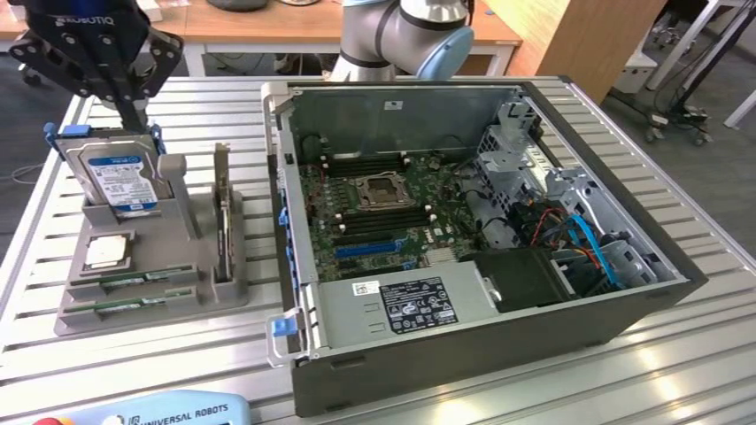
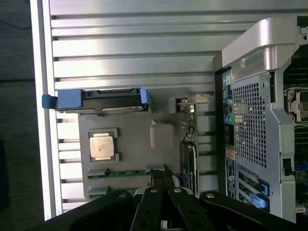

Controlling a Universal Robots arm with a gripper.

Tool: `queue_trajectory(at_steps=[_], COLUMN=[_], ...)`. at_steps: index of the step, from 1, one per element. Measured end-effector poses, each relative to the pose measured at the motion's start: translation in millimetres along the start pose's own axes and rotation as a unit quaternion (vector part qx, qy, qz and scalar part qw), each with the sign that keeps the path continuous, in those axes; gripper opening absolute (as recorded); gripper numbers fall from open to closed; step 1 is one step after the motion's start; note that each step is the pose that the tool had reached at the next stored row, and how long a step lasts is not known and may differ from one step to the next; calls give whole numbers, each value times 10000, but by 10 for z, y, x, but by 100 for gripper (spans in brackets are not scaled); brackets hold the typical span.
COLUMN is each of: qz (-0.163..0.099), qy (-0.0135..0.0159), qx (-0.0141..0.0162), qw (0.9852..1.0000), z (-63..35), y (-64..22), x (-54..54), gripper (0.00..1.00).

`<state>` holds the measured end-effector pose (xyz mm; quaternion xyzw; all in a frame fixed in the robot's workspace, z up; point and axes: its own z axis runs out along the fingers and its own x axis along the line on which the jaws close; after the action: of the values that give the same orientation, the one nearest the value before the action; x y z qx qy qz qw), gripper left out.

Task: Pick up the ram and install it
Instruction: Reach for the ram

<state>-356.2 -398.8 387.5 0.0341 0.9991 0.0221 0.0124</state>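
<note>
The ram (image 1: 133, 282) lies apart from the gripper (image 1: 127, 117).

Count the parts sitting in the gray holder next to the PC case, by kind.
ram sticks: 2
hard drive: 1
processor chip: 1
expansion card: 1
Total: 5

Black pincer (image 1: 127, 104) with white ROBOTIQ lettering; silver-grey tubular arm (image 1: 408, 27), rounded joint.
</note>
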Motion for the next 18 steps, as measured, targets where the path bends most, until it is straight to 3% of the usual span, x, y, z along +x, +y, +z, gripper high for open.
queue_trajectory(at_steps=[8,18], qz=[0,1], qy=[0,0], qx=[0,-3], qw=[10000,10000], z=[10,10], y=[-13,-24], x=[184,199], gripper=[10,10])
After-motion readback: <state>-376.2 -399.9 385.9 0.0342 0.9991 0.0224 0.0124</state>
